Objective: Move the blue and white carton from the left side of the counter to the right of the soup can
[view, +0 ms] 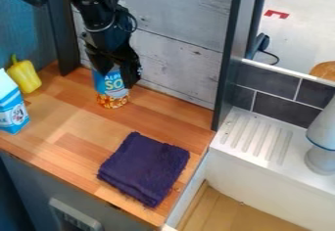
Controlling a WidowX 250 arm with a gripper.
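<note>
The gripper [118,73] is located at the top of the can [111,89]; its opening width cannot be determined. The can stands upright on the wooden counter [72,122], near the plank wall [177,54]. Its blue label bears large lettering above an orange food picture. The blue-and-white carton [13,111], at left beside the yellow pepper [26,77], carries a printed panel. The folded dark cloth [144,169] lies nearer the front edge.
</note>
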